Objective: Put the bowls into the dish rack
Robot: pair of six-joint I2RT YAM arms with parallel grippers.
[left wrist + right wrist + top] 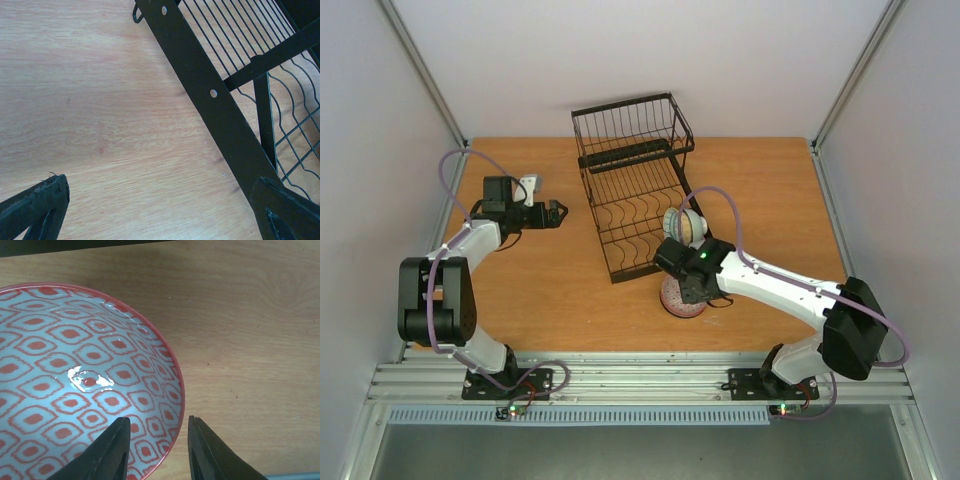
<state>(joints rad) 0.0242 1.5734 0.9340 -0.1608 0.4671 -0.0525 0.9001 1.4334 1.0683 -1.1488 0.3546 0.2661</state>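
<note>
We see the right jaws a little parted astride the rim of the red-patterned bowl (75,365), one finger over its inside, one outside; we cannot tell whether they touch it. The bowl sits mouth-up on the desk (250,340) beneath them. The left jaws gape wide and empty, the dish rack (210,95) just beside one finger.
</note>
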